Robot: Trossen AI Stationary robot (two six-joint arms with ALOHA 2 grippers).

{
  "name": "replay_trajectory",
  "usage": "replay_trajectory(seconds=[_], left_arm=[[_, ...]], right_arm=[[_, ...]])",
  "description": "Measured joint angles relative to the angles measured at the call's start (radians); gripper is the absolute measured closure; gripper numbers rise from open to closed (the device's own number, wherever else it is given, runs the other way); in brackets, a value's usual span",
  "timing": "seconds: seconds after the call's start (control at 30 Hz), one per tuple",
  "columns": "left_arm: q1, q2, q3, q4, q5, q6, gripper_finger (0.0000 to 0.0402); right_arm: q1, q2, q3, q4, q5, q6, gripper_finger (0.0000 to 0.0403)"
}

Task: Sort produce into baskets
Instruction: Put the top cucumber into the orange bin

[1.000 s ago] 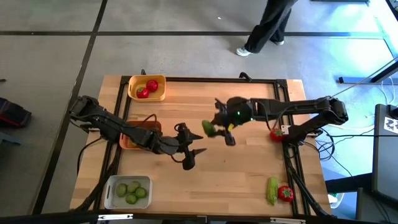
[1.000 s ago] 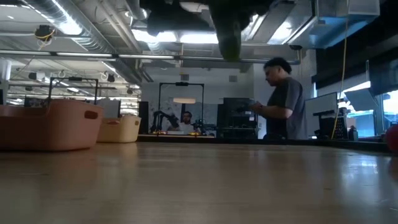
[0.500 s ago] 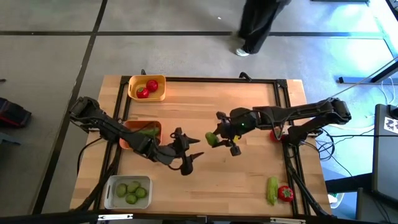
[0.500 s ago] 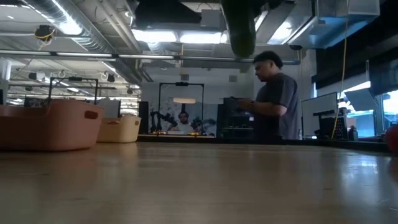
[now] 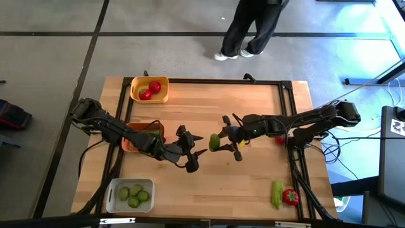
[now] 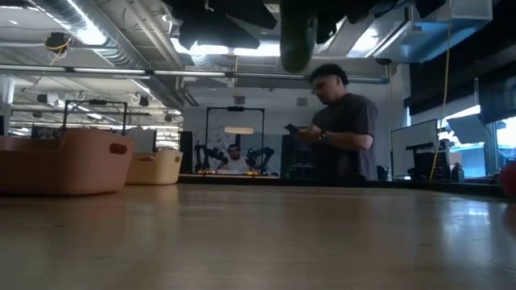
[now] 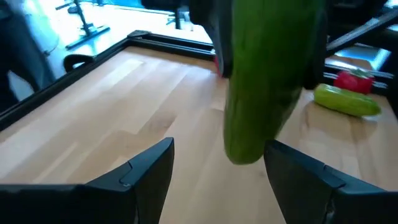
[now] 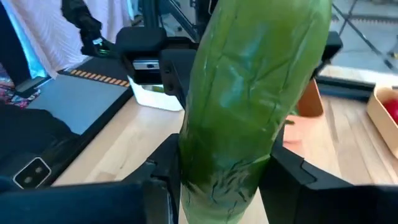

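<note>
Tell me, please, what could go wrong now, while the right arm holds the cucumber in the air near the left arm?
1. The right gripper holds the cucumber high above the table; if the handover slips, it may drop and roll.
2. The left gripper, with open fingers, is very close; the two arms could collide.
3. Only the cucumber's lower end hangs just beyond the left fingers, so a grasp there may be weak.

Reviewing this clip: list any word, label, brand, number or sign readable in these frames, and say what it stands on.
None can be read.
A white label or sheet at the high view's right edge carries dark marks, too small to read.
A striped orange strip on a surface beyond the table in the right wrist view shows no letters.
The cucumber in the right gripper, the baskets and the table bear no text.
</note>
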Motion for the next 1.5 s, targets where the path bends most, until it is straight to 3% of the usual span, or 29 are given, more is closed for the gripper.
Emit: replay_trajectory(seconds=[0.3, 0.67, 1.0, 1.13, 1.23, 1.5], left_arm=[[0.032, 0.0, 0.0, 0.033, 0.103, 0.021, 0.0157], [0.036, 0.012, 0.0, 0.15, 0.124, 0.09, 0.0158], [0.031, 0.013, 0.0, 0.146, 0.126, 0.107, 0.0247], [0.029, 0.012, 0.0, 0.15, 0.127, 0.108, 0.0253], [0.027, 0.006, 0.0, 0.131, 0.131, 0.082, 0.0247], [-0.003, -0.074, 0.001, -0.053, 0.126, 0.036, 0.0245]], right_arm=[[-0.001, 0.016, -0.002, 0.135, -0.002, -0.032, 0.0262], [0.0, 0.036, -0.001, 0.228, -0.004, -0.009, 0.0262], [-0.001, 0.052, -0.001, 0.209, -0.011, 0.03, 0.0262], [-0.001, 0.052, -0.001, 0.226, 0.008, 0.083, 0.026], [-0.001, 0.051, -0.001, 0.218, 0.015, 0.104, 0.024], [-0.001, -0.001, -0.001, 0.078, -0.038, 0.144, 0.0133]])
